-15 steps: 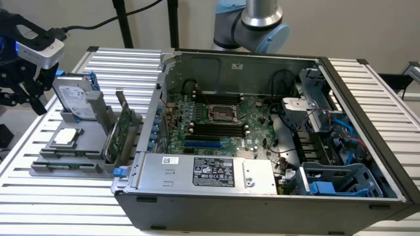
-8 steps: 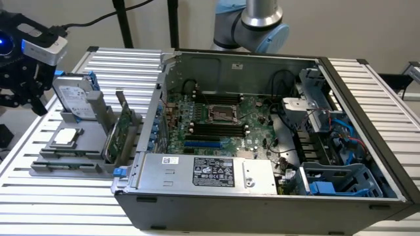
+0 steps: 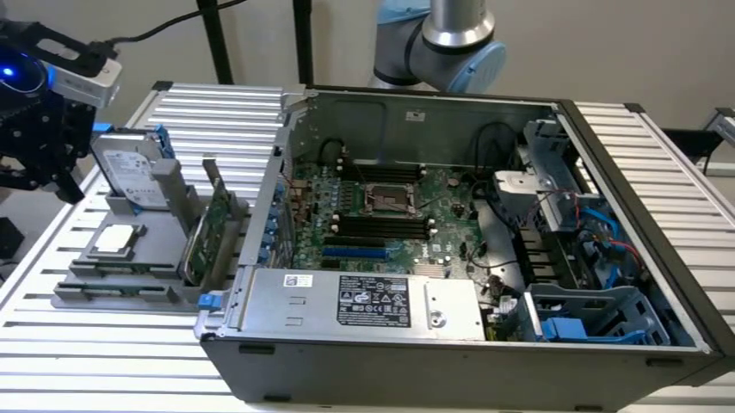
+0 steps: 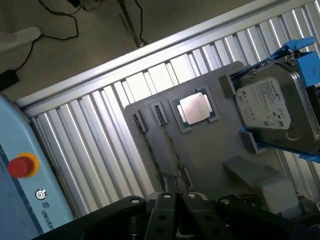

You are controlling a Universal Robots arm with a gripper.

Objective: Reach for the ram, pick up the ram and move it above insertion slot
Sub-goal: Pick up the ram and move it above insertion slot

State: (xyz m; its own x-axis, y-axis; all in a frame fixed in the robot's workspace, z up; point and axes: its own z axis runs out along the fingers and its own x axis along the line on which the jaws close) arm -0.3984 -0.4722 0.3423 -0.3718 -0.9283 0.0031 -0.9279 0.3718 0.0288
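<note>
exterior: claw hangs over grey holder on desk, at the exterior view's left of the open computer case; its opening cannot be told | wrist: ram stands on edge in a holder slot beside the processor, near the claw

The exterior camera looks down from afar over the computer case. The wrist camera faces down, close above the shared parts tray.
</note>
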